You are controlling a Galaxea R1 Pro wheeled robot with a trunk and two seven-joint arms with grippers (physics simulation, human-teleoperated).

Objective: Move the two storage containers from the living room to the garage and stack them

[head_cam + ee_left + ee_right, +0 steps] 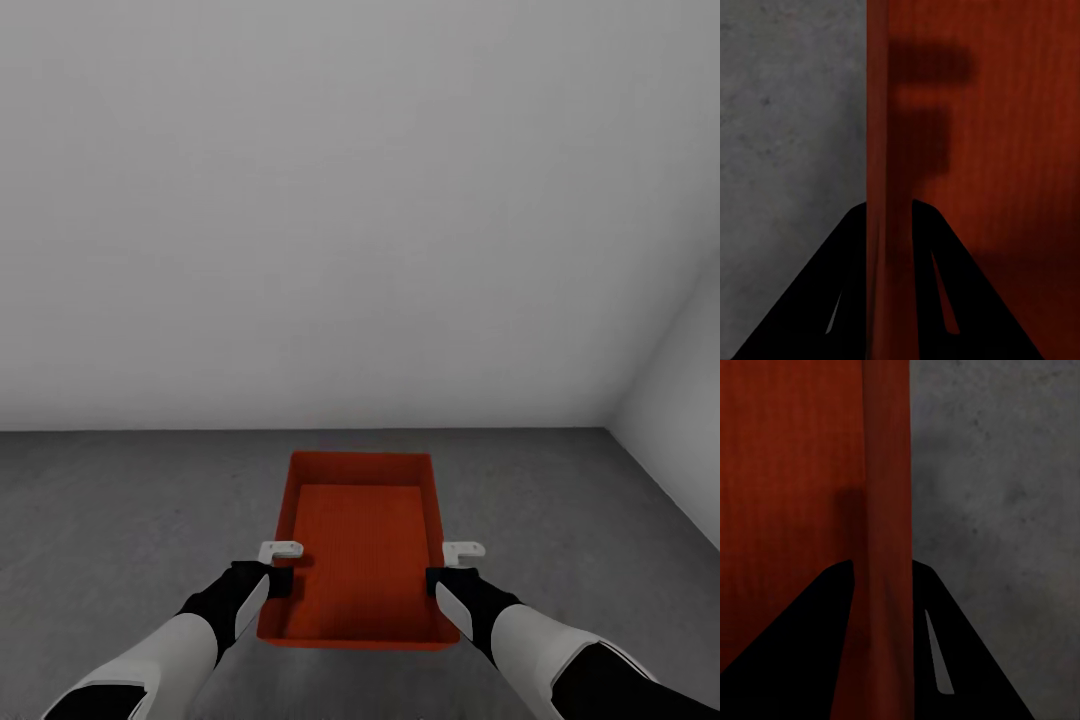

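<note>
Your left gripper (277, 580) pinches the left wall of the storage container (360, 545), one finger inside and one outside, narrowed onto the thin rim. Your right gripper (443, 581) clamps the opposite wall the same way. The container hangs level between them over the grey concrete floor (120, 520), near the white wall (330, 220).

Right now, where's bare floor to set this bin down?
The concrete floor is bare on both sides of the storage container, which the left gripper and right gripper clamp by its long walls. Ahead, only a narrower strip remains before the white wall; the right side narrows toward the corner.
</note>
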